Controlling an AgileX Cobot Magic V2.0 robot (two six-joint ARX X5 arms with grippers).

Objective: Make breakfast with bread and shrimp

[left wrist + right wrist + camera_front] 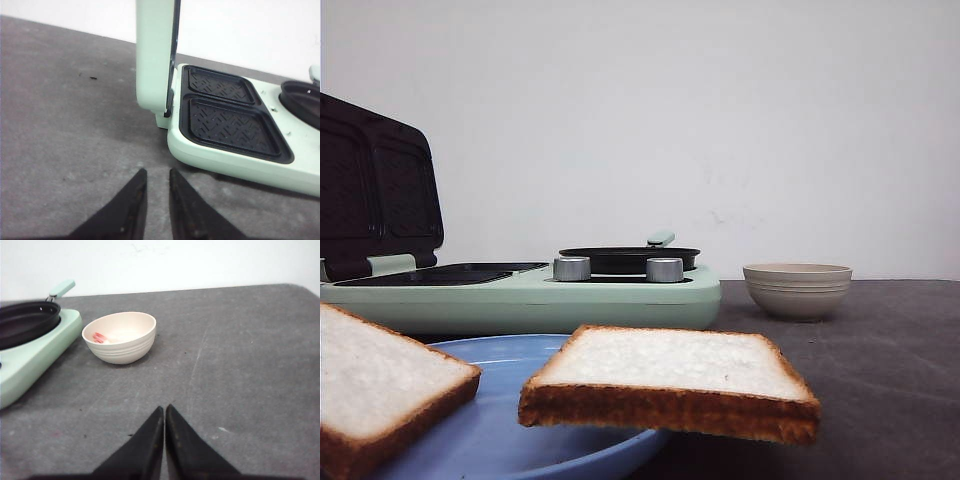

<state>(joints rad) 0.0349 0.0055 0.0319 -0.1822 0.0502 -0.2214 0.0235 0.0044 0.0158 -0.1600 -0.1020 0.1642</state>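
Our left end effector (156, 207) hovers over bare worktop (65, 115) just short of the mint-green sandwich maker (235, 165), its dark fingers a narrow slit apart and holding nothing. Our right end effector (164, 440) hangs beyond the far end of the sandwich maker, fingertips pressed together, also empty.

The sandwich maker's lid (155, 55) stands upright, baring two ribbed black plates (232, 125); a small black pan (628, 259) sits on its other half. Just past the pan end stands a cream bowl (120, 337) holding pink shrimp (99, 337).

In front of the sandwich maker, two bread slices (670, 378) rest on a blue plate (510, 430), one overhanging the rim.

We judge the first step is lifting a slice. To do it well, we should spread the left fingers, pinch the overhanging slice lightly at its crust, keep it level, and lay it square in one ribbed plate, clear of the lid.
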